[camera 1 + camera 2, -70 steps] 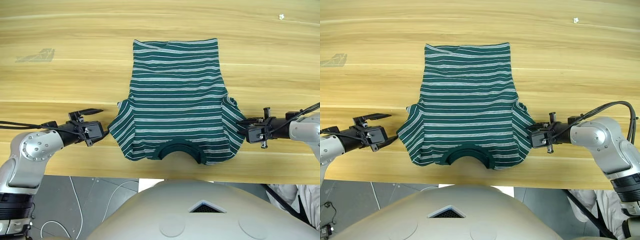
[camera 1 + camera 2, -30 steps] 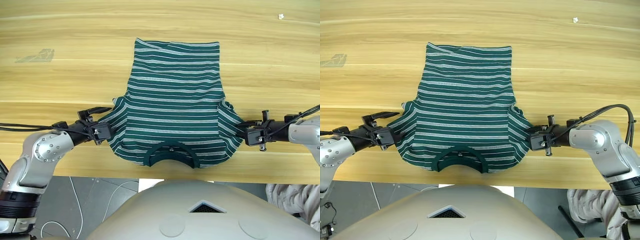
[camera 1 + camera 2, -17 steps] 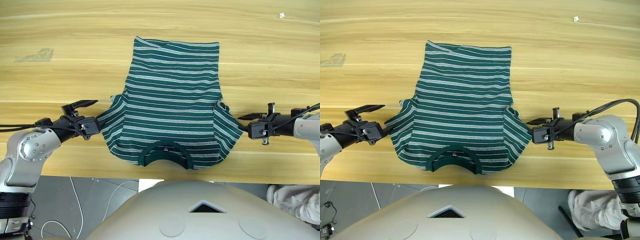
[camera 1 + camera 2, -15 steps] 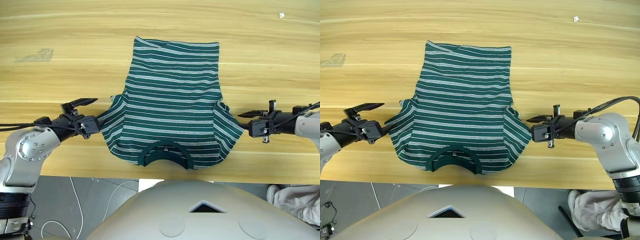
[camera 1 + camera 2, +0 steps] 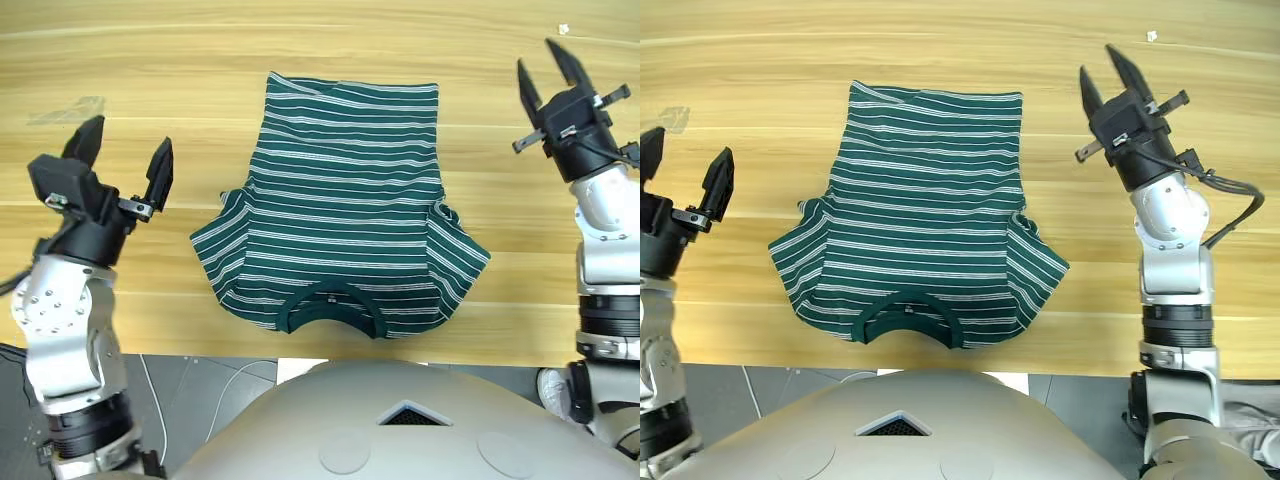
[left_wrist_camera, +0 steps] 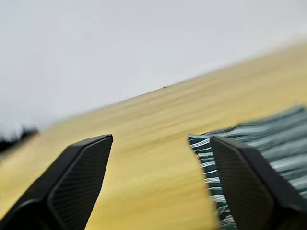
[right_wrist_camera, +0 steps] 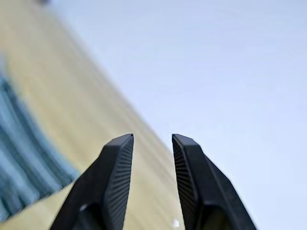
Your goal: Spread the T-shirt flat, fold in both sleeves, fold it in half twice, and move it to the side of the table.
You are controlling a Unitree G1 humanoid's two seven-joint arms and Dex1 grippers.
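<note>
Striped, seemingly knit T-shirt (image 5: 345, 215) rumpled on woodgrain table (image 5: 150, 60); left pincer (image 5: 130, 135) and right pincer (image 5: 538, 55) gape.

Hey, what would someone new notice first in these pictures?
A green striped T-shirt lies in the middle of the wooden table, collar toward the robot. The left gripper and right gripper hover on either side, clear of the cloth, both open and empty.
</note>
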